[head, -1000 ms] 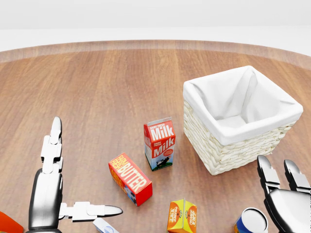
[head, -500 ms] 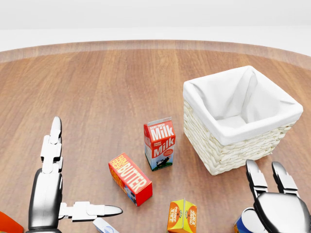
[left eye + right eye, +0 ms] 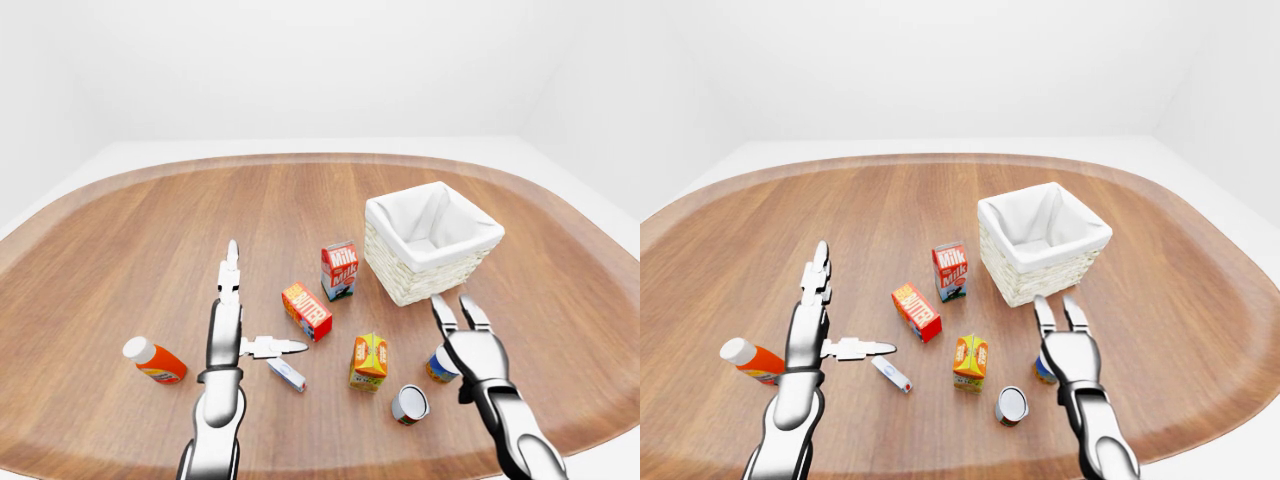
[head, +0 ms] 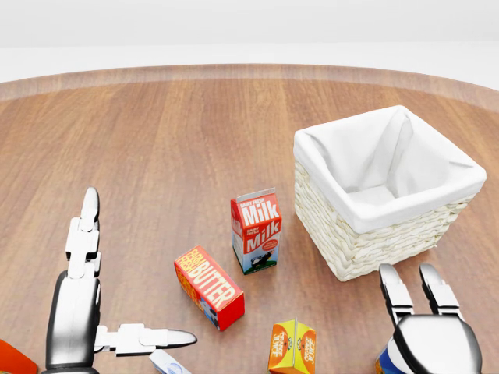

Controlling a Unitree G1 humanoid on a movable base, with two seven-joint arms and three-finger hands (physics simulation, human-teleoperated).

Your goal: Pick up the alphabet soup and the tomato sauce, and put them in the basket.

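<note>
A can with a blue and orange label (image 3: 436, 367) stands upright below the white-lined wicker basket (image 3: 405, 281); it looks like the alphabet soup. A second can (image 3: 410, 403) lies on its side to its lower left, silver end showing; I cannot read its label. My right hand (image 3: 455, 312) is open, its fingers straight, just right of and over the upright can, hiding much of it. In the head view only the can's left edge (image 4: 383, 363) shows beside the hand (image 4: 408, 276). My left hand (image 3: 262, 300) is open and empty at the left.
A milk carton (image 3: 339, 270), a butter box (image 3: 307, 311) and an orange juice carton (image 3: 369, 361) stand between my hands. A small white tube (image 3: 287, 375) lies by my left thumb. An orange bottle (image 3: 155, 362) lies at the far left.
My right hand has moved left and slightly down in the head view, over the upright can, which it now mostly covers. My left hand has not moved.
</note>
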